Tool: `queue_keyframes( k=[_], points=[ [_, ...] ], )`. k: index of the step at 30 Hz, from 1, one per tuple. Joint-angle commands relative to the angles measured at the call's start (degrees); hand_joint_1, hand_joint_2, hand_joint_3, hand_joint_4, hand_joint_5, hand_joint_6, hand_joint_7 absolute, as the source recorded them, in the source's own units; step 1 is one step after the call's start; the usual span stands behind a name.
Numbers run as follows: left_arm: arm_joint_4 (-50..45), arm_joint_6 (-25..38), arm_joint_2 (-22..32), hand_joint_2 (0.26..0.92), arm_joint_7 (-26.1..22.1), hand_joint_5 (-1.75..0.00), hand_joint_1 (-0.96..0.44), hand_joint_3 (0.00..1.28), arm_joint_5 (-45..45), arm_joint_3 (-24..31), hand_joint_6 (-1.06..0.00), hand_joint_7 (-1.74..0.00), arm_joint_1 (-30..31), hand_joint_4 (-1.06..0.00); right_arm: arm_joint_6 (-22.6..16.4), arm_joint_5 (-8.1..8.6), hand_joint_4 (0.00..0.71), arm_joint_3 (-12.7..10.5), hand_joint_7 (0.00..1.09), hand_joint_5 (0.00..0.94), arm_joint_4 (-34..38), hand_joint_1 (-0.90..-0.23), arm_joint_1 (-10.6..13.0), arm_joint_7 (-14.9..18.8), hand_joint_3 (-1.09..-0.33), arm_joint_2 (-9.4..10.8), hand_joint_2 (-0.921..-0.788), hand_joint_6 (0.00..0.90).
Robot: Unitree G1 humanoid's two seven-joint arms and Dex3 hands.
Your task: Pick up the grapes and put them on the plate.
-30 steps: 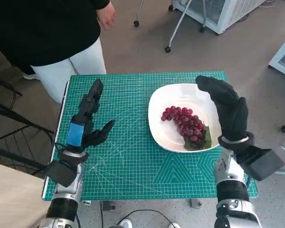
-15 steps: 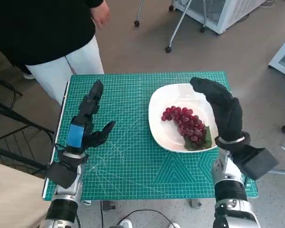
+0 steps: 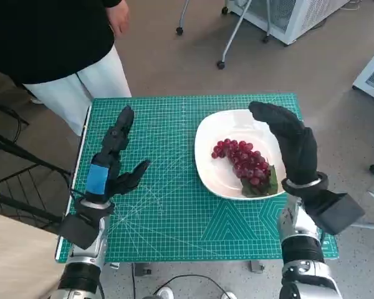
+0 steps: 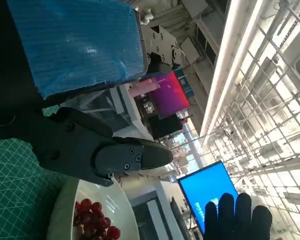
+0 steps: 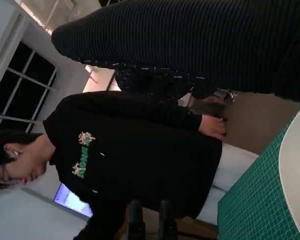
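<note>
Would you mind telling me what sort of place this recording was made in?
Probably a robotics lab or workshop: a green cutting mat covers the small table, wheeled equipment stands sit on the bare floor, and a person stands beside the table.

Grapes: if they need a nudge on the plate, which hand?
Right. The right hand hovers open over the plate beside the grapes; the left hand is off over the mat, apart from both.

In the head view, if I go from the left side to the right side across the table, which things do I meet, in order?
left hand → bare green cutting mat → white plate → grapes → right hand
</note>
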Motion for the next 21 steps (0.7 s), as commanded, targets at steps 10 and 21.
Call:
queue_keyframes(
  k=[10, 21],
  points=[
    [-2.0, 0.8, 0.8, 0.921, -0.3, 0.00, -0.53, 0.34, -0.4, 0.2, -0.24, -0.02, 0.6, -0.19, 0.7, -0.27, 0.248, 0.4, 0.01, 0.002, 1.4, -0.482, 0.4, 0.9, -0.551, 0.2, -0.921, 0.207],
    [-2.5, 0.2, 1.1, 0.921, 1.8, -0.02, -0.50, 0.35, 2.0, 0.6, -0.27, -0.03, 0.6, -0.22, 0.9, -0.29, 0.249, 0.4, 0.01, 0.001, 1.6, -0.483, 0.3, 1.1, -0.552, 0.2, -0.921, 0.207]
  ],
)
